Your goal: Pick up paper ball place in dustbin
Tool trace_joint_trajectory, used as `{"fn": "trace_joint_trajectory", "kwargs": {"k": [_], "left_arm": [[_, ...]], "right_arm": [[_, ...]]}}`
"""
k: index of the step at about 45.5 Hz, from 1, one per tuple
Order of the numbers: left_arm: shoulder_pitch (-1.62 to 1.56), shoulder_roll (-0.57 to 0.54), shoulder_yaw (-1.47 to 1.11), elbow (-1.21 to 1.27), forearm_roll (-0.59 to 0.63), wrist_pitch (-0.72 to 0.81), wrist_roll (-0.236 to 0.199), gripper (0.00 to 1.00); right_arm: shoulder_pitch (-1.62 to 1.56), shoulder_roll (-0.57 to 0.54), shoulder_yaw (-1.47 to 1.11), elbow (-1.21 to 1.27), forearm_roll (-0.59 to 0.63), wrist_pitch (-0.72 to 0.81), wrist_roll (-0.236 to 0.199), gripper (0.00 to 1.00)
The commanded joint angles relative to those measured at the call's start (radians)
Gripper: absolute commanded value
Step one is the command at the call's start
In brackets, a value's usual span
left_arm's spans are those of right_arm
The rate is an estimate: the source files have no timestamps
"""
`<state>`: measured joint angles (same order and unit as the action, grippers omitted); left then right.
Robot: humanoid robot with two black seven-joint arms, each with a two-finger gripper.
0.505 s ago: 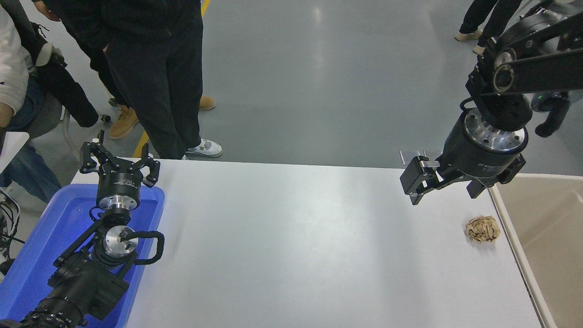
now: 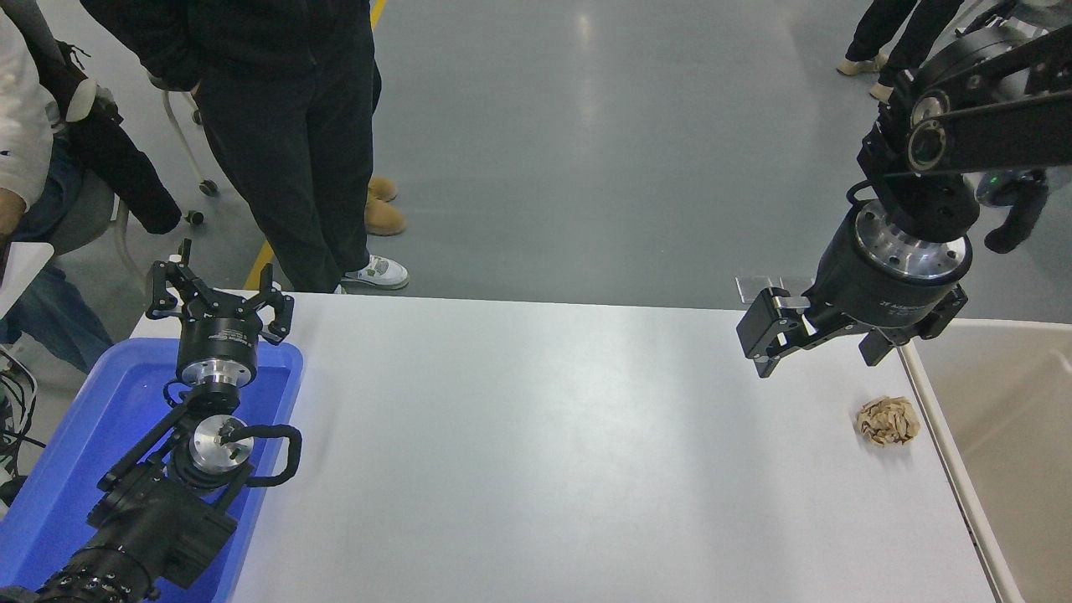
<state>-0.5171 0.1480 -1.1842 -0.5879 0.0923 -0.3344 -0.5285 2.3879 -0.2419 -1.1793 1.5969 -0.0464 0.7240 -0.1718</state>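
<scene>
Paper ball (image 2: pixel 888 420) is seen on the table (image 2: pixel 536 435), just beside the dustbin (image 2: pixel 997 402), below and nearer than the right claw (image 2: pixel 825 339), spread wide and empty; a descent is judged necessary.

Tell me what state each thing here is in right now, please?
Paper ball: crumpled, lying free on the white table near the dustbin.
Dustbin: open-topped, nothing visible inside.
Right gripper: open, hovering above the table, holding nothing.
Left gripper: open, parked over the blue tray.
</scene>
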Motion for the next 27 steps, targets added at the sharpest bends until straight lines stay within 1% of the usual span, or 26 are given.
{"fn": "trace_joint_trajectory", "kwargs": {"k": [1, 10, 25, 27], "left_arm": [[-0.001, 0.001, 0.002, 0.0, 0.0, 0.0, 0.001, 0.99], [0.0, 0.001, 0.002, 0.0, 0.0, 0.0, 0.001, 0.99], [0.0, 0.001, 0.002, 0.0, 0.0, 0.0, 0.001, 0.99], [0.0, 0.001, 0.002, 0.0, 0.0, 0.0, 0.001, 0.99]], "right_arm": [[-0.001, -0.008, 0.0, 0.0, -0.001, 0.0, 0.0, 1.0], [0.0, -0.034, -0.003, 0.002, -0.02, 0.0, 0.0, 1.0], [0.0, -0.042, 0.003, -0.002, -0.032, 0.0, 0.0, 1.0], [0.0, -0.057, 0.012, -0.006, -0.046, 0.002, 0.0, 1.0]]}}
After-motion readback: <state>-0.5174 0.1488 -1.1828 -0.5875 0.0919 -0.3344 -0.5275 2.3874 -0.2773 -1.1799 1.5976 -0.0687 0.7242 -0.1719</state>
